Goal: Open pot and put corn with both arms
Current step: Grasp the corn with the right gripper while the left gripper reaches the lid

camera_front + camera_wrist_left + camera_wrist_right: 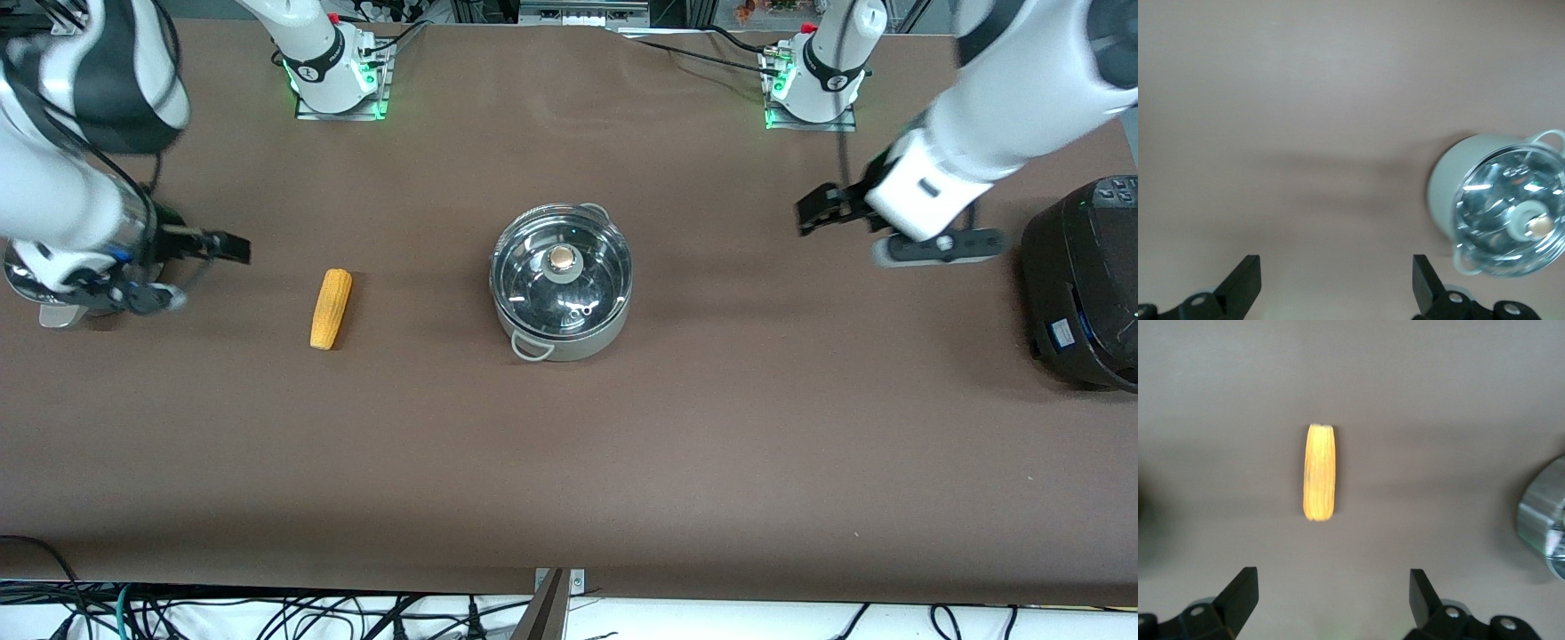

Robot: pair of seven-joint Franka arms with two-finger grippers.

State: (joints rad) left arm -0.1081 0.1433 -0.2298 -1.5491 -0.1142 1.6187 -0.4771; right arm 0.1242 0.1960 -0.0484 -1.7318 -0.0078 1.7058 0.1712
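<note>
The shiny steel pot (562, 284) stands mid-table with its glass lid and tan knob (562, 258) on it. It also shows in the left wrist view (1501, 207) and at the edge of the right wrist view (1545, 520). The yellow corn (331, 308) lies flat on the table, between the pot and the right arm's end, and it shows in the right wrist view (1319, 472). My left gripper (813, 213) is open and empty above bare table toward the left arm's end. My right gripper (233, 248) is open and empty above the table beside the corn.
A black rice cooker (1080, 280) stands at the left arm's end of the table. The two arm bases (338, 67) stand along the table's edge farthest from the front camera. Brown table (569, 462) spreads around the pot and corn.
</note>
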